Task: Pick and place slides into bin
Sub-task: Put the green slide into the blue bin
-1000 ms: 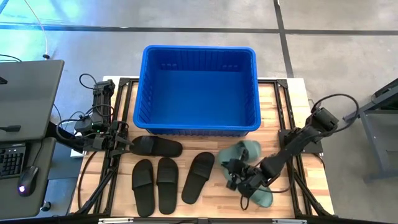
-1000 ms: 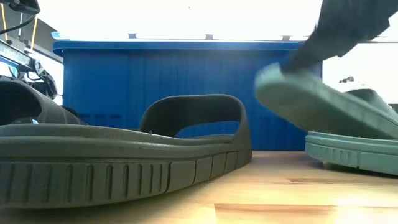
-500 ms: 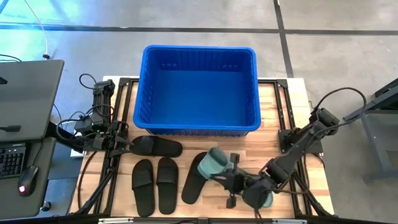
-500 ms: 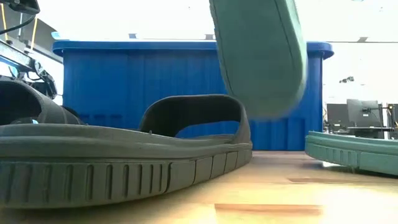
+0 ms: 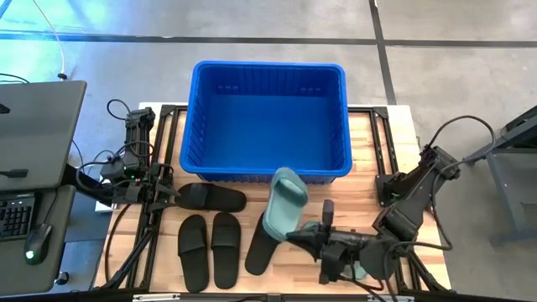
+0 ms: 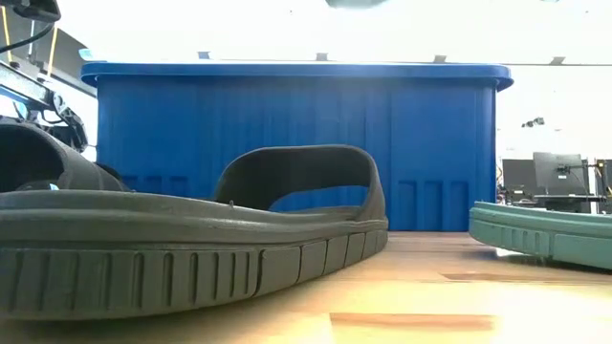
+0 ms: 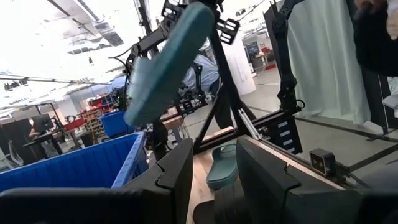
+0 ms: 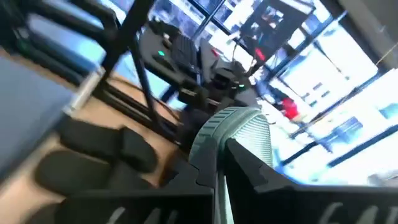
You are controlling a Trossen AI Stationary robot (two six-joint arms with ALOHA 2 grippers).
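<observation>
My right gripper (image 5: pixel 297 237) is shut on a sage green slide (image 5: pixel 284 201), raised above the table just in front of the blue bin (image 5: pixel 268 164). The held slide also shows high in the left wrist view (image 7: pixel 163 62). The other green slide (image 6: pixel 540 234) lies flat on the table at the right, mostly under my right arm in the high view. Several black slides (image 5: pixel 225 248) lie sole-down on the table's near left. My left gripper (image 5: pixel 172 193) is open at the left, at the end of one black slide (image 5: pixel 211 198). My right gripper pinches the green slide's near end (image 5: pixel 284 231) between its two fingers, with the ribbed sole (image 8: pixel 245 134) showing past one finger. The fingers come roughly level from the table's right side. The slide is lifted clear and tilted up, its free end (image 5: pixel 289 178) toward the bin.
The bin fills the far middle of the table, and its near wall (image 6: pixel 287 143) stands right behind the slides. A desk with a keyboard and mouse (image 5: pixel 33 243) stands off the table's left. Bare wood (image 5: pixel 377 151) shows to the right of the bin.
My right gripper has gone toward the table's left and up, turning as it went, with the green slide in its hold. The slide has been lifted off the other green slide and tipped up on end, and has risen out of the low view.
</observation>
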